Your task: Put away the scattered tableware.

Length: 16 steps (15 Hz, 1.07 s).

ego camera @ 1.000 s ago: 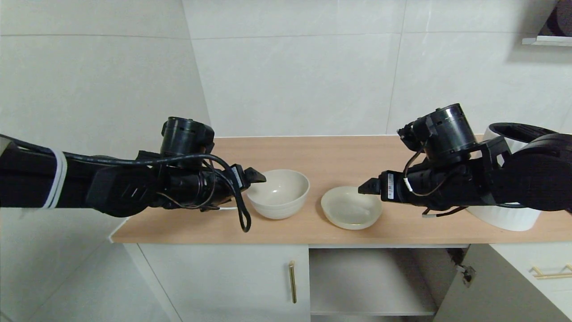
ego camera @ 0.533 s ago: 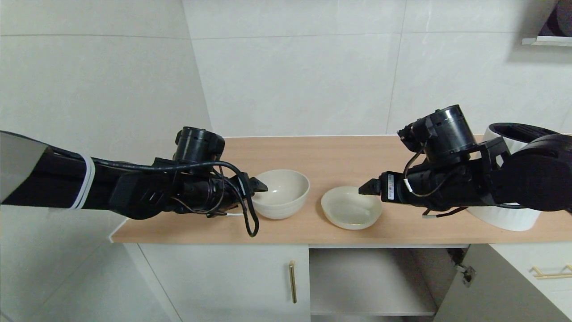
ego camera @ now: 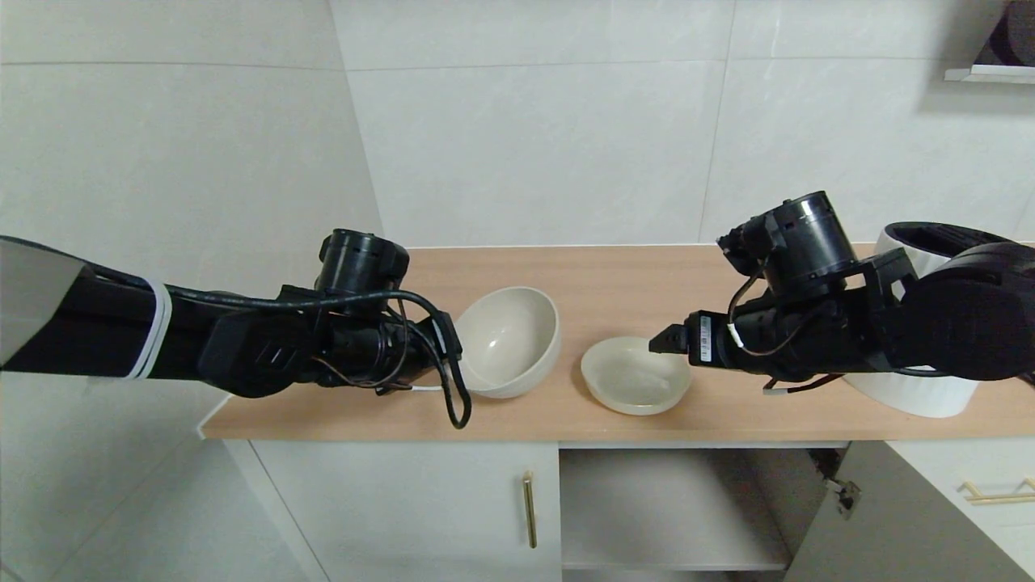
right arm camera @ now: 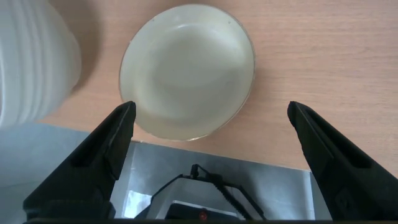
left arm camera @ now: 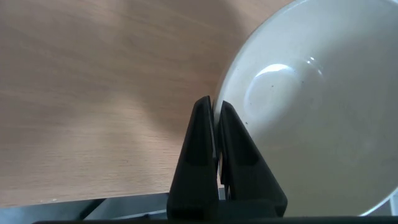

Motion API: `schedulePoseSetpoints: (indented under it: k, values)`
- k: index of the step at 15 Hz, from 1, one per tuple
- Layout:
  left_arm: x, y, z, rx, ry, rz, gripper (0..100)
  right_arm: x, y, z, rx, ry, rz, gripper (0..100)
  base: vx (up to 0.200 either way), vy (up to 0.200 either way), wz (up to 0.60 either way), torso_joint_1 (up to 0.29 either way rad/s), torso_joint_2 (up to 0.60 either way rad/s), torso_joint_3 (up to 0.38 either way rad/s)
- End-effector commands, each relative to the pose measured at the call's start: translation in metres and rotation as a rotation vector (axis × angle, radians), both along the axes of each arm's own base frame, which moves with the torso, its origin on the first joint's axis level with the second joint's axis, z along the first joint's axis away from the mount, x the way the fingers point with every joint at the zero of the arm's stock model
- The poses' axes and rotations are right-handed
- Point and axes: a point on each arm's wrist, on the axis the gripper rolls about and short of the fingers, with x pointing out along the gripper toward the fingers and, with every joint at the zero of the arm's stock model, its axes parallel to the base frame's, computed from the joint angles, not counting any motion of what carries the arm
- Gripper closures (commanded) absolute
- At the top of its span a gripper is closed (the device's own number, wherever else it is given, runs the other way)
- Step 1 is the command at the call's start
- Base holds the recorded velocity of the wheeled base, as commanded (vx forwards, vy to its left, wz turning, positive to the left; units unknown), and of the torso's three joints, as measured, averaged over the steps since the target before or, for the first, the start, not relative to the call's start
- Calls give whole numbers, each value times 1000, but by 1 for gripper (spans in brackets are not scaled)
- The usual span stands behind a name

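A home kitchen, shown by a wooden counter (ego camera: 614,275), white cabinets (ego camera: 404,509) below (brass handle (ego camera: 529,510)), tiled walls (ego camera: 534,137)

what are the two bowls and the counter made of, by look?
Deep bowl: likely glazed ceramic or melamine; glossy cream, sharp glint inside.
Shallow bowl: maybe frosted plastic or glass; slightly translucent, duller sheen.
Countertop: wood or wood-look laminate; visible grain, matte.

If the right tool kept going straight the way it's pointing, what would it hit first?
Probably the dish: the open right tool sits at its rim. Depth is unclear; clearing it, the tilted bowl comes next.
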Motion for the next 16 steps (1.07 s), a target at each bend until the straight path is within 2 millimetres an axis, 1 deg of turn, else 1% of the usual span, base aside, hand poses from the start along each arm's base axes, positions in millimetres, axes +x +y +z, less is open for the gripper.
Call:
schedulePoseSetpoints:
  k: [1, 6, 8, 11, 14, 16]
  values:
    - [-2, 0, 3, -3, -8, -1, 100, 3, 3, -6, -11, 14, -2, 0, 0, 0, 0, 0, 0, 0]
    - [-3, 1, 5, -8, -9, 3, 100, 25, 12, -37, -153, 23, -134, 0, 0, 0, 0, 0, 0, 0]
    - [-3, 1, 5, -8, -9, 3, 100, 28, 13, -43, -168, 28, -141, 0, 0, 0, 0, 0, 0, 0]
    - [-3, 1, 4, -8, -6, 4, 100, 28, 13, -42, -169, 26, -141, 0, 0, 0, 0, 0, 0, 0]
    - [-3, 2, 5, -8, -8, 5, 100, 33, 16, -53, -182, 47, -141, 0, 0, 0, 0, 0, 0, 0]
    - [-3, 1, 4, -6, -5, 4, 100, 35, 17, -55, -183, 51, -140, 0, 0, 0, 0, 0, 0, 0]
